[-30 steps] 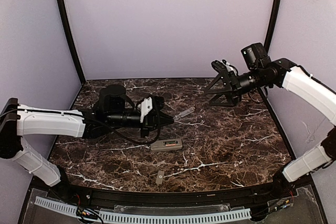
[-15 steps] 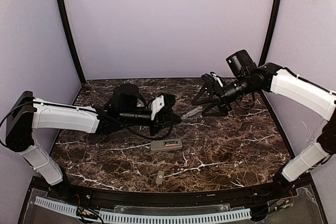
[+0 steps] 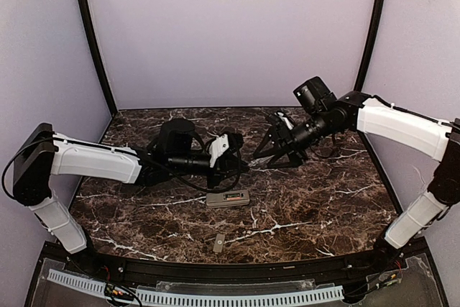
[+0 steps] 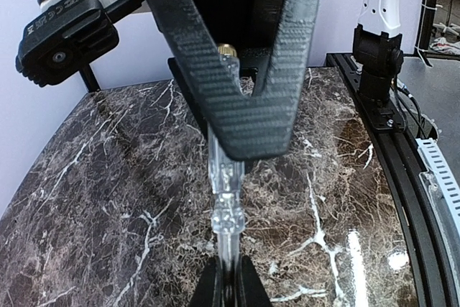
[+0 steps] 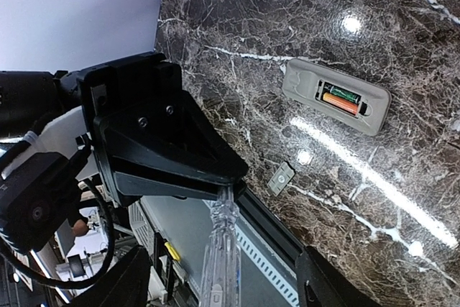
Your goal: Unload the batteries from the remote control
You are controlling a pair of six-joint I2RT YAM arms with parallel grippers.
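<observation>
Left gripper is pinching one end of a clear plastic tool, jaws narrow and clamped on it. Right gripper is facing it head-on from the opposite side with jaws spread wide. Its fingers are sitting either side of the tool's other end and not touching it. Both grippers are hanging above the dark marble table, meeting around the middle, toward the back wall, with the tool bridging them.

Remote control is lying flat on the table, grey back up. It is nearer the arm bases than the grippers are and apart from both. Its compartment is showing open, and the batteries are sitting inside side by side, one orange, one dark with green on it. Small grey cover is lying apart from the remote, closer to the near edge. Neither gripper is touching the remote or the batteries.
</observation>
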